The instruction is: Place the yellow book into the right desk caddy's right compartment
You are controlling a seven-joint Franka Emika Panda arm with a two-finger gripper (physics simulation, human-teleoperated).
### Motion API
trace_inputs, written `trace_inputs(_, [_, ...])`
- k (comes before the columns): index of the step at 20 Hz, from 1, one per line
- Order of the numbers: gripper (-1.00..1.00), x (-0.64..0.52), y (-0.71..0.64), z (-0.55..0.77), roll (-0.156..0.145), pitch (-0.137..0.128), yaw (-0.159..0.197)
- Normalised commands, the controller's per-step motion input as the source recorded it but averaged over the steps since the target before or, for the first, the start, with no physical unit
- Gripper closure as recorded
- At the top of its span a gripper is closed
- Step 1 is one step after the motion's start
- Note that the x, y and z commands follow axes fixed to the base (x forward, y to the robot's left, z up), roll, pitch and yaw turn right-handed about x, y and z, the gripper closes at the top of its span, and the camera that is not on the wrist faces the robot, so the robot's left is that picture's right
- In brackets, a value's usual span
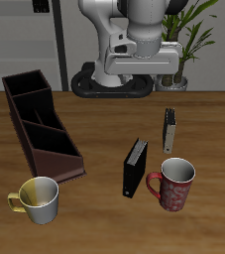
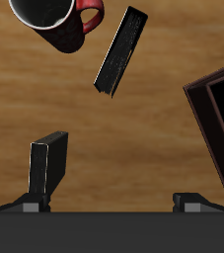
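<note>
The gripper (image 1: 144, 65) hangs high above the wooden desk (image 1: 94, 139), well clear of everything, and its fingers (image 2: 30, 204) stand wide apart, holding nothing. The target, the small thin yellow book with a dark cover and pale tan edges (image 1: 169, 130), stands upright on the desk, well apart from the long dark maroon desk caddy (image 1: 40, 124) and farther from it than the thicker all-black book (image 1: 135, 167). Just in front of the yellow book sits the red patterned mug (image 1: 171, 183), close enough to matter. In the wrist view the yellow book (image 2: 48, 165) lies just beside one finger, not between the pair, so the step in hand looks like the approach. To do it well: centre the fingers over the book's thin spine, turn them to straddle its narrow thickness, then descend straight, staying off the mug. The squarish end compartment (image 1: 22, 87) stands open to receive it.
</note>
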Motion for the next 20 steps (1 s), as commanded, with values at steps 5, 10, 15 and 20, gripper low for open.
trace_inputs(5, [-1.00, -0.14, 0.49, -0.12, -0.062, -0.041, -0.002])
trace_inputs(10, [-1.00, -0.26, 0.73, -0.29, 0.026, -0.030, -0.018])
trace_inputs(15, [-1.00, -0.12, 0.42, -0.27, 0.044, 0.004, 0.003])
trace_inputs(20, [-1.00, -0.04, 0.16, -0.38, 0.011, 0.018, -0.027])
